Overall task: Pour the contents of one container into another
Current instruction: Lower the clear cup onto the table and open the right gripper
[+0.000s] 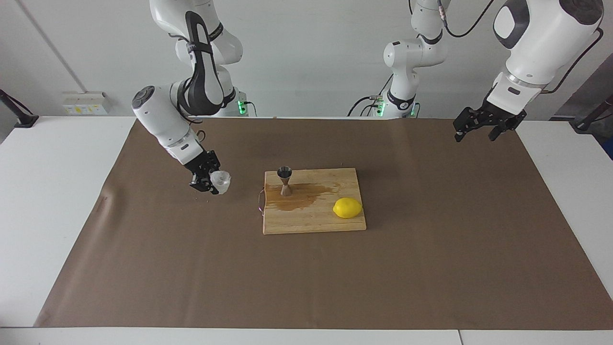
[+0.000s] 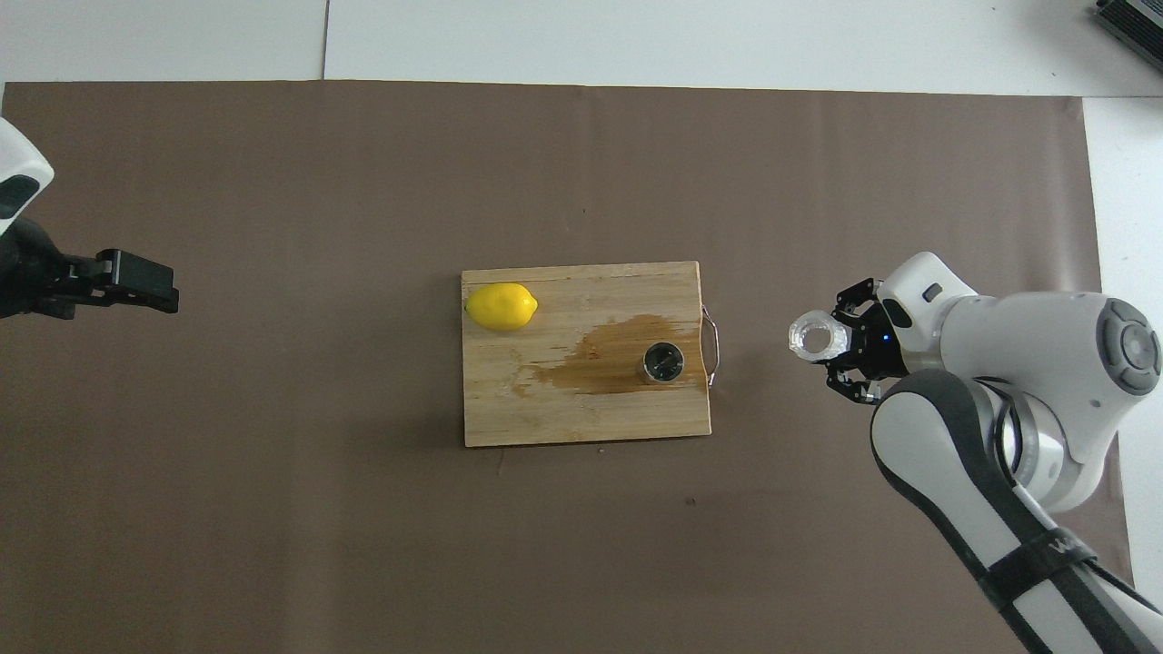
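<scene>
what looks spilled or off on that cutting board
A brown wet patch spreads across the cutting board around the foot of the upright jigger, which looks like liquid that missed it. The lemon lies dry beside it. The right tool holds the clear cup over the mat.

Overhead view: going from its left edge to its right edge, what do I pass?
Left tool → lemon → jigger standing on the cutting board → clear cup → right tool gripping it.

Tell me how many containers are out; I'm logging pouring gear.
2: the steel jigger upright on the cutting board, and the clear cup held in the right claw over the brown mat.
</scene>
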